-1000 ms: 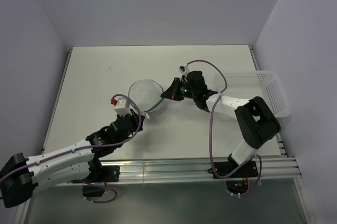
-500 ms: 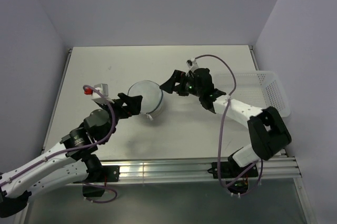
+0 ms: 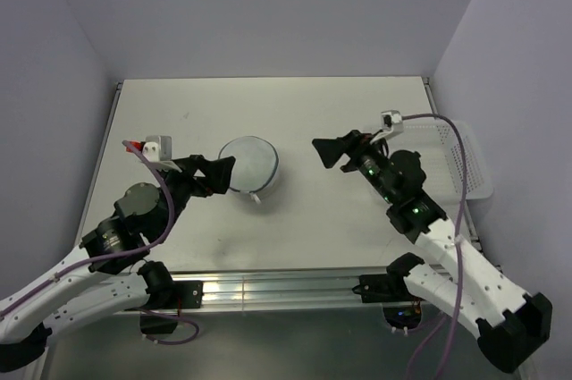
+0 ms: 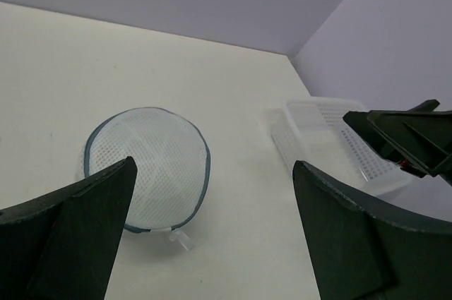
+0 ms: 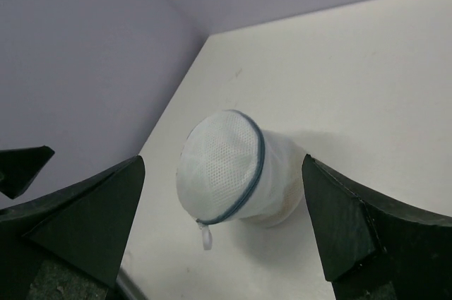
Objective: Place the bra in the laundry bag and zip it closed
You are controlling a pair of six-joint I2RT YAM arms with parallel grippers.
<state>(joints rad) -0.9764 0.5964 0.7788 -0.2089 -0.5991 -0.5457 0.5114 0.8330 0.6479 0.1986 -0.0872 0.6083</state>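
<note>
The table (image 3: 357, 219) is walled along the top, left and right of the top view. Its only loads are the bag (image 3: 248, 165), a little left of centre, and a basket (image 3: 460, 152) against the right edge. Wide bare surface lies above and below the bag and between bag and basket.

The left arm stretches up from the lower left corner. The left end effector (image 3: 222, 173) points right at the bag, just beside its left side; it does not touch it. In its wrist view the fingers (image 4: 78, 233) stand wide apart and hold nothing, with the bag (image 4: 145, 166) between them and farther off.

The right arm rises from the lower right. The right end effector (image 3: 327, 153) points left, well apart from the bag, and is likewise spread wide and empty. Its wrist view shows the bag (image 5: 226, 166) on its side, with the dark zipper rim unbroken where visible and a white pull tab at the lower edge.
</note>
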